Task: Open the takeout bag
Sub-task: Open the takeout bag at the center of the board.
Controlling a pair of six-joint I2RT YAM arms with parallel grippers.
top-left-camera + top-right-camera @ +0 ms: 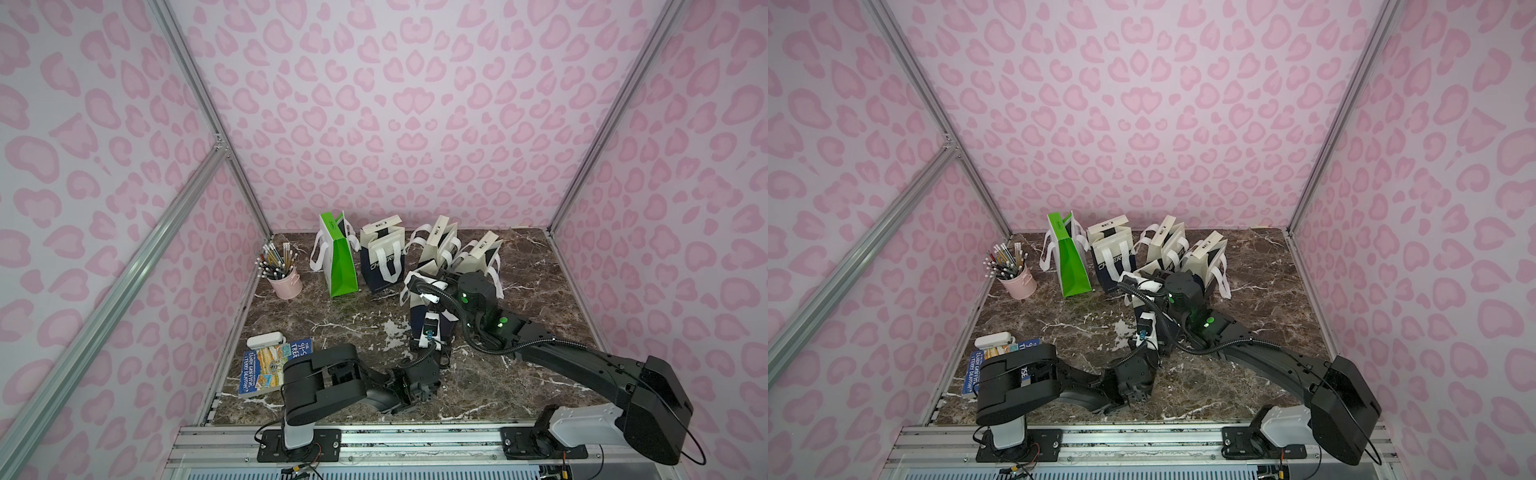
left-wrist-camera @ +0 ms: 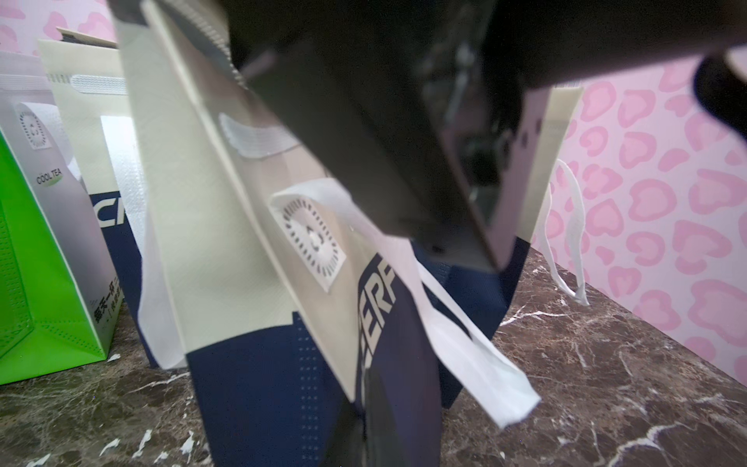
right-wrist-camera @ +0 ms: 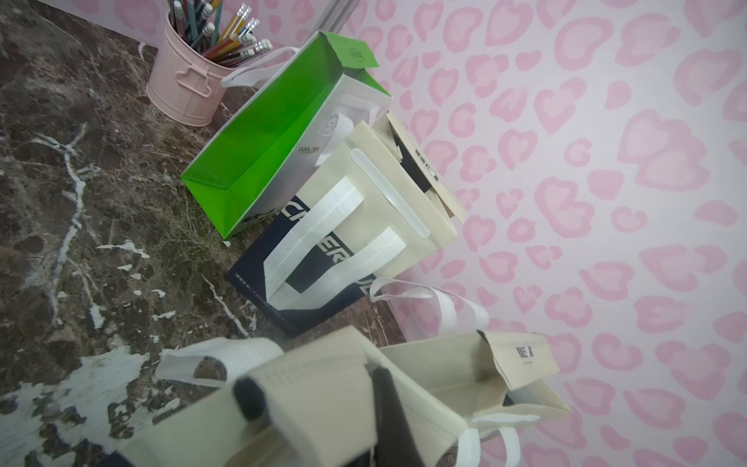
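1. The right gripper is clamped on the cream top flap of the takeout bag, which stands mid-table.
2. The left gripper, jaws closed, pinches the same bag's near edge.
3. Two cream bags crowd close behind.
4. Further left stand a navy bag, a green bag and a pencil cup.
5. A book lies at the near left.

Bare tabletop lies open between the book and the takeout bag. Along the back, the green bag, cream-and-navy bags and pencil cup stand close together, leaving narrow gaps.
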